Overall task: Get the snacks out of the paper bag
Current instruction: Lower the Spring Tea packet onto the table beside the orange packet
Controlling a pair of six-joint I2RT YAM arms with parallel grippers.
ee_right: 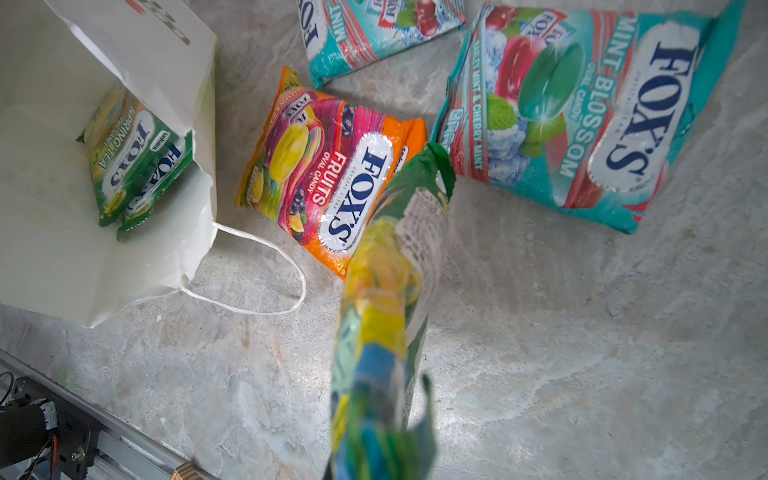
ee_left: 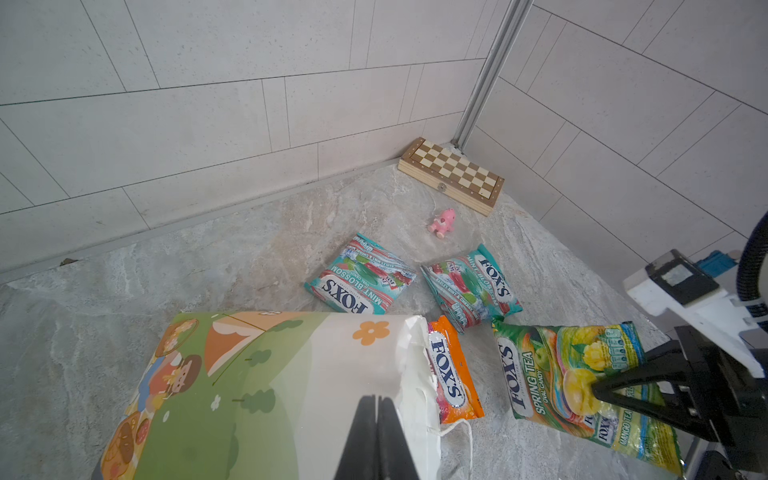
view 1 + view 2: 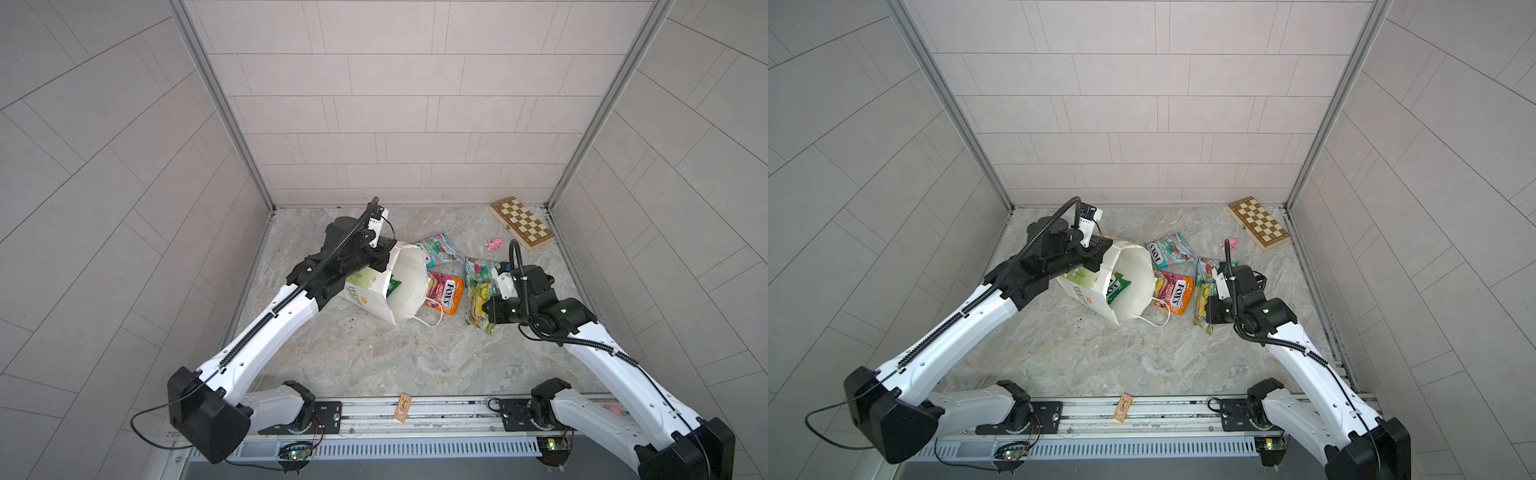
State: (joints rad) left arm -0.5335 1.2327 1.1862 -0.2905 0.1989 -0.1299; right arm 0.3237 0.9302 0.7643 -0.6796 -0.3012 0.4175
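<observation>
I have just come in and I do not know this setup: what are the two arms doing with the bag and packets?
The left gripper is shut and empty against the paper bag, which lies tipped with its mouth open. The right gripper is shut on a yellow-green packet outside the bag. A teal packet, a second teal packet and an orange packet lie on the table. Green packets are inside the bag.

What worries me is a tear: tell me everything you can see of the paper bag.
The paper bag is white, with an orange flower and green lettering in front and a green cartoon print on one side. It rests tipped on the table, mouth open rightward, rim crumpled, maybe torn. A cord handle trails on the table. Green packets sit inside. The left gripper is shut and empty against its upper wall; the orange packet lies beside the rim.
</observation>
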